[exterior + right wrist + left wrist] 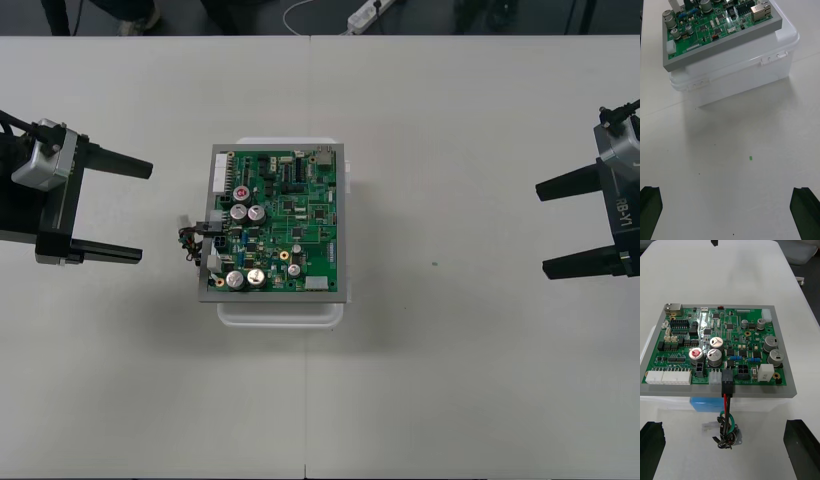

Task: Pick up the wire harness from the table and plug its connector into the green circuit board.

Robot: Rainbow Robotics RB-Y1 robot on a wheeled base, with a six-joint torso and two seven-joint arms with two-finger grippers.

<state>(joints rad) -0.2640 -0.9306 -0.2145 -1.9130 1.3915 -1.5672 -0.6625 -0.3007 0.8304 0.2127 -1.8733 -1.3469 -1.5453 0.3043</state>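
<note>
Green circuit board (278, 222) on a grey plate, on top of white base (280, 312), mid counter (450, 380), a little left of centre. Base lidded, latches along its side wall, wall facing the right arm.

Wire harness (192, 240) at the board's left edge, the side toward the left arm. From the left wrist: black plug (727, 380) seated in the board at that edge, just beside a small white connector, in front of the two big capacitors. Red, black and green wires (727, 408) dropping from the plug over the grey plate's edge, then bunching in a loose tangle beside the base. Round metal socket (732, 437) with flange at the wires' lower end, down by the base wall; cannot tell if touching the counter.

Left end effector (145, 212) left of the board, aimed at it. Fingers (651, 448) spread wide, tips near the harness, not touching it.

Right end effector (541, 228) out at the counter's right side, well apart from board and harness. Fingers (805, 210) spread wide as well, aimed at the base. Tiny green speck (750, 158) on the counter between this end effector and the base.
</note>
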